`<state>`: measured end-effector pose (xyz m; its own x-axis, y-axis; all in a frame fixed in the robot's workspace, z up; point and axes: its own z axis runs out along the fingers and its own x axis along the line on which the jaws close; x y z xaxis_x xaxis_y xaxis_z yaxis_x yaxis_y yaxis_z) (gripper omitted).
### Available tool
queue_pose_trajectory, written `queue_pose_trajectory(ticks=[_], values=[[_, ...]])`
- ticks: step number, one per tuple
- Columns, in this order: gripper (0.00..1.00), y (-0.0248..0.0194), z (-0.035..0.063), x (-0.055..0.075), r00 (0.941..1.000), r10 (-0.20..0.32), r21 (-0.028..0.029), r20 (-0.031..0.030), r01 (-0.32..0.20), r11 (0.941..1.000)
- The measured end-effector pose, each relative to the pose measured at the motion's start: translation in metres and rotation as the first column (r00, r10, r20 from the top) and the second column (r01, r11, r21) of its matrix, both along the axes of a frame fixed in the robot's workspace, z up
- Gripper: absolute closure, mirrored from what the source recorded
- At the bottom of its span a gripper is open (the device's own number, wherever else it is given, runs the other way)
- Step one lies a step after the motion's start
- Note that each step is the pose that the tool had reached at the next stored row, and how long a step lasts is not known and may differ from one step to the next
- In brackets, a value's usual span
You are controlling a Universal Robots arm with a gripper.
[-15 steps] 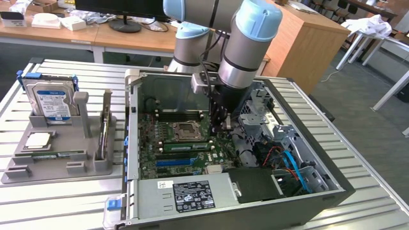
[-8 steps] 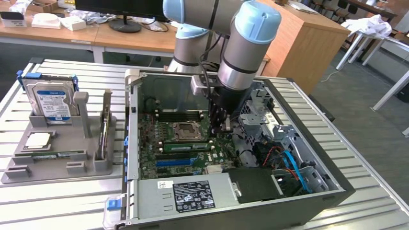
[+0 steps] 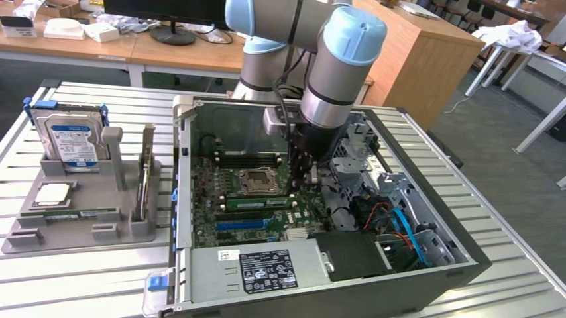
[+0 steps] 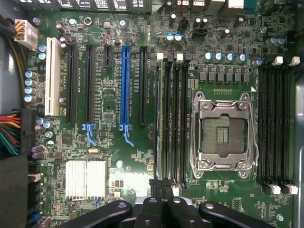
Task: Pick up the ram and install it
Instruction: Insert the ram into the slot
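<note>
**Ram on edge in a memory slot, gripper shut over the board**

Reaching down into the open computer case [image 3: 442, 262] from the Universal Robots arm [image 3: 340, 73]: the gripper [image 3: 311, 177], pointed straight at the motherboard [image 3: 208, 199]. Fingertips [image 4: 156, 189] pressed together, poised over one end of the bank of memory slots [image 4: 173, 118] beside the CPU socket [image 4: 221, 130]. Cannot tell whether touching the ram or just clear of it.

Standing on edge in one of those slots: the ram [image 3: 256, 202], a green stick with a pale label, between the CPU socket and the blue expansion slot [image 3: 240, 224]. Cannot tell whether latched at both ends.

Off to the exterior view's left, on the slatted metal table [image 3: 79, 291]: a grey parts tray [image 3: 79, 235], carrying a hard drive [image 3: 71, 136] upright in its cradle and a square silver processor chip [image 3: 53, 193] lying flat. Along the case's near edge in the exterior view: the power supply [image 3: 265, 268] with its black label.
</note>
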<state>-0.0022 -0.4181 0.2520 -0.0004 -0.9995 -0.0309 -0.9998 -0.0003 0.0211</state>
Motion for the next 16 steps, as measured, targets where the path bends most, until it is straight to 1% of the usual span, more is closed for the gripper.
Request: queue_pose_trajectory(ticks=[4, 10, 16], values=[[0.9, 0.0, -0.0033, 0.0, 1.0, 0.0, 0.0, 0.0, 0.0, 1.0], [0.9, 0.0, -0.0035, 0.0001, 1.0, 0.0, -0.0001, 0.0, 0.0, 1.0], [0.9, 0.0, -0.0035, 0.0066, 1.0, 0.0, 0.0009, -0.0007, 0.0, 1.0]])
